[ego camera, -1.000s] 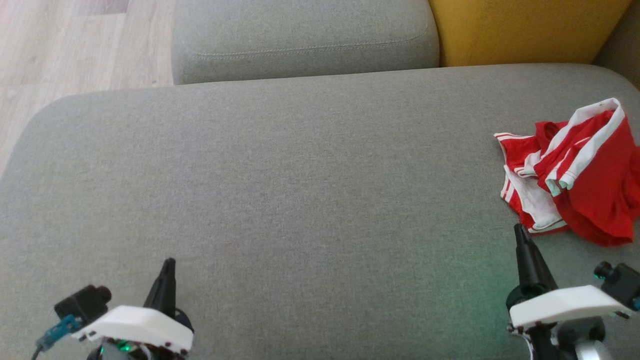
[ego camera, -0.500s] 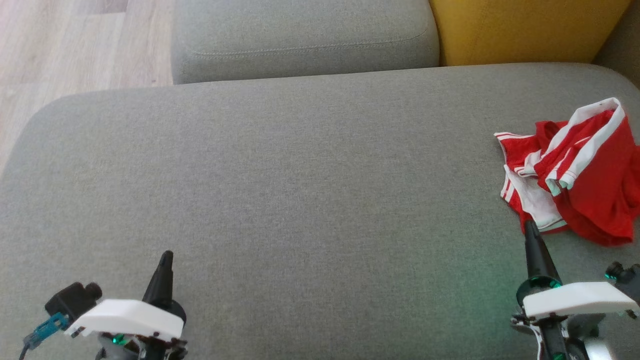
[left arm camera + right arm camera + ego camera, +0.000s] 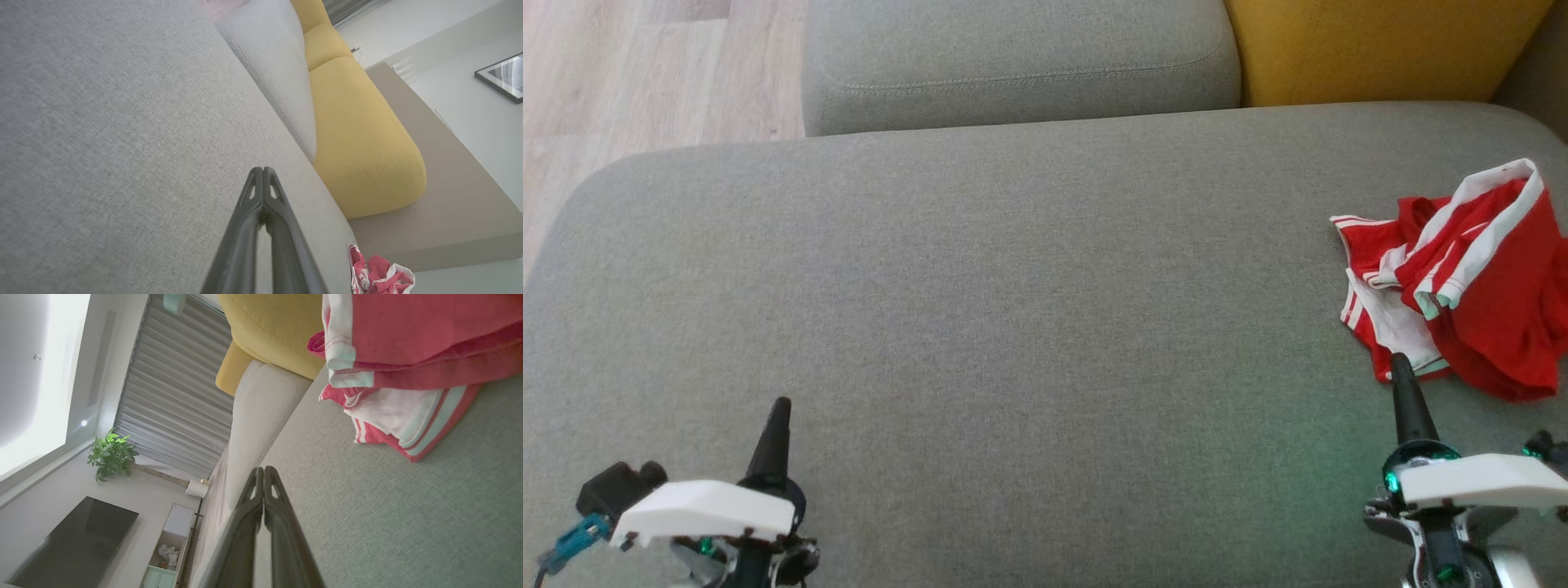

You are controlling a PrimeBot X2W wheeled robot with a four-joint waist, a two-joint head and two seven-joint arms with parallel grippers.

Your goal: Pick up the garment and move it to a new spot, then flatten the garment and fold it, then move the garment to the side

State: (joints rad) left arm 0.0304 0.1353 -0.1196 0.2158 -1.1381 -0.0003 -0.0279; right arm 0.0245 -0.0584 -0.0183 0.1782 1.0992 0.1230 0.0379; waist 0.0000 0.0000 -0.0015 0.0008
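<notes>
Crumpled red-and-white cloth garment (image 3: 1486,302) lying at right on grey fabric sofa seat (image 3: 1013,286).
Left jaws and right jaws pressed together, empty; right jaws near garment.

left pincer (image 3: 778,407): dark, tapered | white shell (image 3: 707,510) | black camera (image 3: 617,487) | teal cable (image 3: 568,545) | right pincer (image 3: 1401,364): dark, green light (image 3: 1393,482)

Light: soft, even daylight; faint shadows.
Glare: ceiling (image 3: 36,375) blown white.
Tint: green glow on sofa (image 3: 1307,441).
Focus: sharp.
</notes>
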